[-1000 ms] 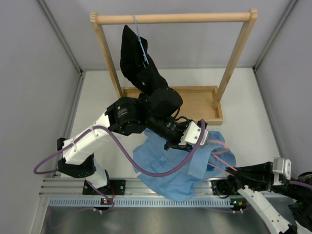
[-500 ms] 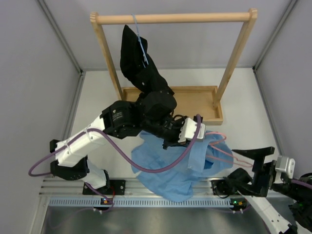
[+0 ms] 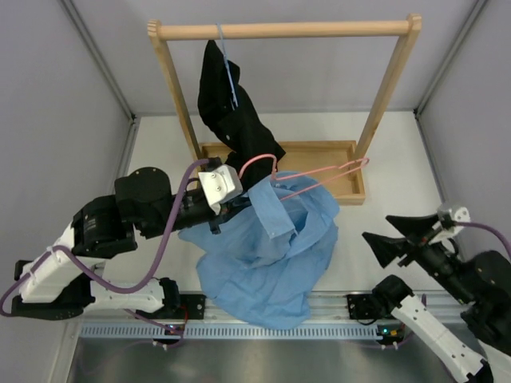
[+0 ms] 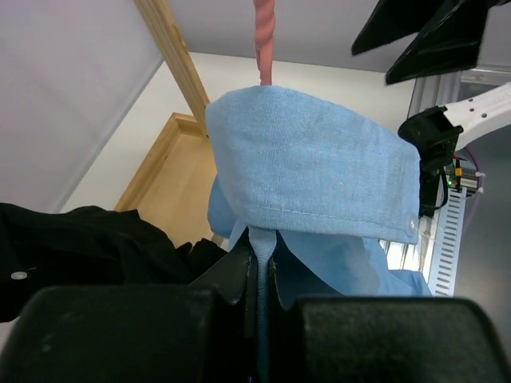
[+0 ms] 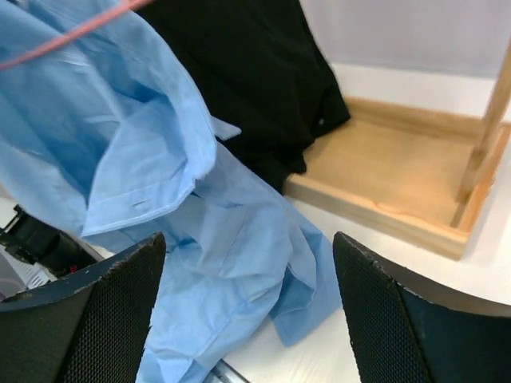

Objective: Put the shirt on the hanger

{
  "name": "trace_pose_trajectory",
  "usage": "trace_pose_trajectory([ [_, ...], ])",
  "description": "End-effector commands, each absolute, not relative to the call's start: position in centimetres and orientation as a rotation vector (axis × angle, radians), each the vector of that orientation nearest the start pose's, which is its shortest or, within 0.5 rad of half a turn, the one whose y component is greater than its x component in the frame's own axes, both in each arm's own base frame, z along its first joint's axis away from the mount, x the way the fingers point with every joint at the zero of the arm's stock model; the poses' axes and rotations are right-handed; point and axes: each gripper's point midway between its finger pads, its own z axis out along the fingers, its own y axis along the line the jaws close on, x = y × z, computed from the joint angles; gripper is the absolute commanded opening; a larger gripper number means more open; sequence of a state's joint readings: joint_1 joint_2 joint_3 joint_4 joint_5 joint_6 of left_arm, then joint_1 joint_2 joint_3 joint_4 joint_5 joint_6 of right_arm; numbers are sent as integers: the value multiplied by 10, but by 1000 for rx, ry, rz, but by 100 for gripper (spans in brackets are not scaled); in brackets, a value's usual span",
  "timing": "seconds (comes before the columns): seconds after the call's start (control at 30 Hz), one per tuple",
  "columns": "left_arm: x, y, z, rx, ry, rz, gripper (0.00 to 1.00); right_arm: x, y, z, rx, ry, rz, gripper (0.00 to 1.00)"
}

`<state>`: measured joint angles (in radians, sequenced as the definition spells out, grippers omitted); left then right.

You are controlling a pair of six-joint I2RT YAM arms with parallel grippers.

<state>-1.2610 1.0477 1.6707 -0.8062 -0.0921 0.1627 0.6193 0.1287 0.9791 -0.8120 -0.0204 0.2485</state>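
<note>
No legible text, label, brand, number or sign was found in any of the three views.

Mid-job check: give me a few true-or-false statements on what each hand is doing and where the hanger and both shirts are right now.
1. The left hand is shut on cloth of the shirt. True.
2. The right hand grips the hanger. False: it is open and empty, off to the side, clear of both hanger and shirt.
3. The black shirt hangs from the wooden rail. True.
4. The hanger is hooked over the wooden rail. False: it is not on the rail; it is down at the shirt, which drapes from it.
</note>
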Motion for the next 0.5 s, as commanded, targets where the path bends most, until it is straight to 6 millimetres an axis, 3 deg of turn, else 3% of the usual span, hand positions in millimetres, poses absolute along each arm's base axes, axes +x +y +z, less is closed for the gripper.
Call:
trace_pose_trajectory([
  [0.0,115,-266,475,987,1358,-759,0,116,113,329,-279,1619,793,81],
  [0.1,117,-258,481,954,1354,-750,0,111,136,350,-349,1523,923,76],
  [0.33,105,-256,485,982,1322,-811,0,128,180,354,-472,1462,1040,63],
  [0.47,103,-260,483,995,1324,-824,0,138,188,353,-472,1425,1042,57],
])
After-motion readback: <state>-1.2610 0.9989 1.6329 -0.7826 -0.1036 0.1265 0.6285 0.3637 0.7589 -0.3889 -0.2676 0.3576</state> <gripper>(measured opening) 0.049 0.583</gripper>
